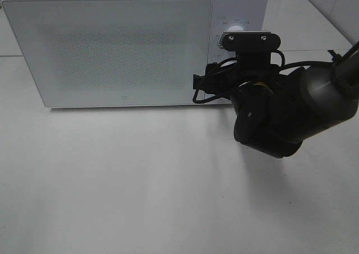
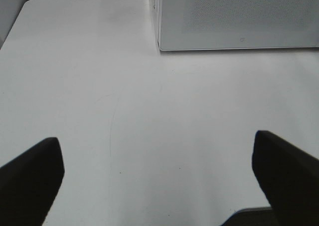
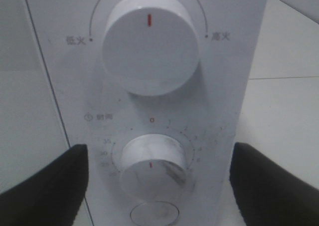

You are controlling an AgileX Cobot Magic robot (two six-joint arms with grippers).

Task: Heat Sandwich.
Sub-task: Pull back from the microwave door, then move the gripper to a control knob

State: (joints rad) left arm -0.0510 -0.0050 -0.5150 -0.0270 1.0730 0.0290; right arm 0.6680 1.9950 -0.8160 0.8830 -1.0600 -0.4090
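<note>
The high view is bright, with soft, even white light from above. The table looks washed out and a bit grainy. The black right arm drops a faint grey shadow on it toward 6 o'clock. The microwave leaves a thin dark shadow line under its front edge, and its door has a dull speckled patch. In the left wrist view the table is pale, and the dark fingers of the left gripper at 8 and 4 o'clock are fuzzy. In the right wrist view the top knob is fairly sharp, the lower knob looks smeary, and the right gripper has blurred dark fingers.
</note>
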